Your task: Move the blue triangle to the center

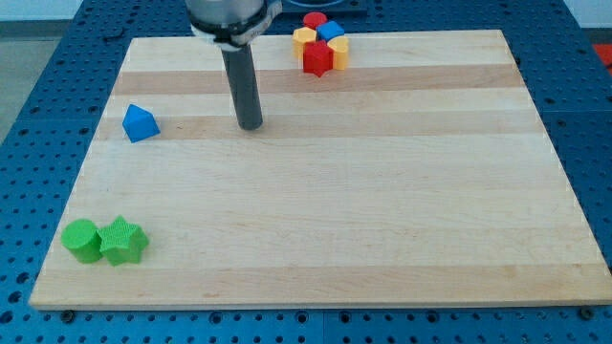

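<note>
1. Blue triangle point(140, 123): rests on the wooden surface point(382, 210) near the view's left edge, in the upper part of the board. It stands alone, touching no other block.
2. My tip point(251, 125): the lower end of the dark rod, set on the surface to the view's right of the blue triangle, at about the same height in the view, apart from it with bare wood between. The arm has no fingers; there is only the rod, grasping nothing.
3. Ground between the blue triangle and the board's middle: only my tip and its rod stand there; no block lies on that stretch.
4. Green cylinder point(81, 239) and green star point(122, 240): side by side and touching, at the view's lower left corner, well below the blue triangle.
5. Top cluster, at the view's top edge right of the rod, well apart from the blue triangle: red star point(317, 58) in front, red cylinder point(314, 20) at the back, a blue block point(330, 31) of uncertain shape, and yellow pieces point(304, 38) partly hidden among them, all packed together.
</note>
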